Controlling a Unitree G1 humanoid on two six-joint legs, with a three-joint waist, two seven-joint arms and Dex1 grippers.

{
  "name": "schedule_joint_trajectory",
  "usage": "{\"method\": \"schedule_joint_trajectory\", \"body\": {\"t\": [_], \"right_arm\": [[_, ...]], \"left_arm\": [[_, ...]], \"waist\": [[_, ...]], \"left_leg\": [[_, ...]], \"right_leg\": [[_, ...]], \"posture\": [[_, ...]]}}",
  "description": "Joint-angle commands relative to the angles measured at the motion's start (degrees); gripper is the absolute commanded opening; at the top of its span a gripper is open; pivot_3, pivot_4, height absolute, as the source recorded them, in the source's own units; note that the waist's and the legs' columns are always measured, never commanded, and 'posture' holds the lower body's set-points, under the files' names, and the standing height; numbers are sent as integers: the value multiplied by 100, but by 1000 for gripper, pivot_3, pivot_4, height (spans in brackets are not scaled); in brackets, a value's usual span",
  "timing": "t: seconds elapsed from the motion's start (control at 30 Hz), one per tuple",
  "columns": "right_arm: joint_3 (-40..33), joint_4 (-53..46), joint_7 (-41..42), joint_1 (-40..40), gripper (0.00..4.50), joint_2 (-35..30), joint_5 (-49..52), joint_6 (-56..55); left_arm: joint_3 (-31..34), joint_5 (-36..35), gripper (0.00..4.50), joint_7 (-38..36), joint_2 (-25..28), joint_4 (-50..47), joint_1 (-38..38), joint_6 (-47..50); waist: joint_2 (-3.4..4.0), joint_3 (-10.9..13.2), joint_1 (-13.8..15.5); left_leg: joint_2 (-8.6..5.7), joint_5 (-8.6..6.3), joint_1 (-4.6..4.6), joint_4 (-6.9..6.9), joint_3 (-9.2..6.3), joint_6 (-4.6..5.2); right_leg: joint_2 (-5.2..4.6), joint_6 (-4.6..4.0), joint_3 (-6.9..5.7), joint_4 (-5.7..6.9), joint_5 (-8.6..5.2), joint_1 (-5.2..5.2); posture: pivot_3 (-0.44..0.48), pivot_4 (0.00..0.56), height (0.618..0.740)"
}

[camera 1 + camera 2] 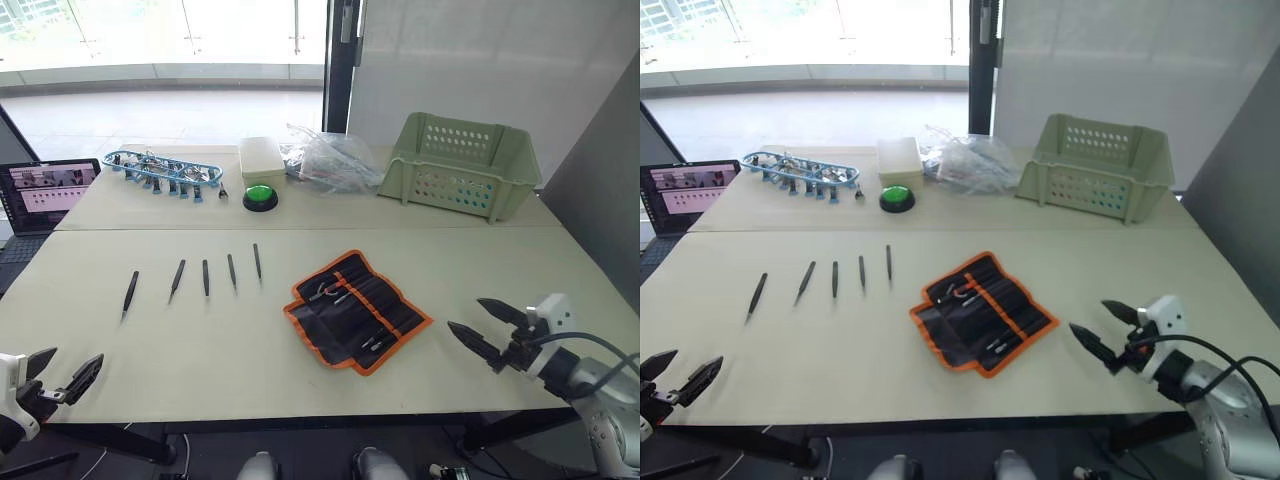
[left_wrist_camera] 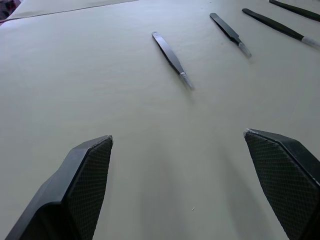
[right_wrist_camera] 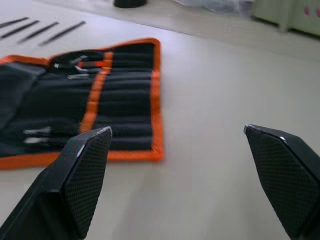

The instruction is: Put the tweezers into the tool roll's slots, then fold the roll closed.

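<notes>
Five tweezers (image 1: 205, 277) lie in a loose row on the near table (image 1: 200, 340), left of centre, apart from one another, none in a slot. Tool roll (image 1: 356, 309) lies unfolded and flat just right of the row, turned at an angle, orange edging and centre stripe up; a few small metal items already sit in its slots. Left gripper (image 1: 62, 379) at near left table edge, fingers spread, holding nothing, leftmost tweezer ahead of it. Right gripper (image 1: 487, 332) at near right, fingers spread, empty, just beside the roll. Far table: green basket (image 1: 458, 164), green button (image 1: 260, 197), blue clip rack (image 1: 162, 171), clear bags (image 1: 328, 160)
</notes>
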Motion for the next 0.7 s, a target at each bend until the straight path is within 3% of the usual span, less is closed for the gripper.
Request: {"method": "schedule_joint_trajectory", "body": {"t": [0.03, 0.23, 0.4, 0.7], "right_arm": [[225, -646, 455, -260, 4490, -311, 537, 446], [625, -903, 1070, -481, 4490, -760, 695, 701], [749, -825, 1225, -345, 4490, -773, 539, 525], [842, -987, 1085, -101, 4490, -642, 440, 497]], "left_arm": [[-10, -141, 4454, 580, -279, -406, -126, 242], [-247, 67, 4454, 1254, -678, -276, -561, 183], [-628, 383, 4454, 1674, -715, -151, -937, 216], [-1594, 1126, 4454, 2295, -734, 1084, -2529, 337]], "waist": [[0, 0, 9], [-33, 0, 78], [-36, -1, 80], [-22, -7, 172]], "left_leg": [[-1, 0, 0, 0, 1, 0], [-3, 0, 0, 1, 2, 0], [-5, 0, -2, 2, 4, 0], [-9, 3, 5, 11, 4, -2]], "right_leg": [[-1, 1, 0, 0, 0, 0], [-1, 7, 0, -2, 4, 5], [0, 42, 1, -4, 27, 5], [3, 54, 1, 2, 43, 15]], "posture": [[0, 150, 724], [0, 150, 724], [0, 150, 724], [0, 150, 724]]}}
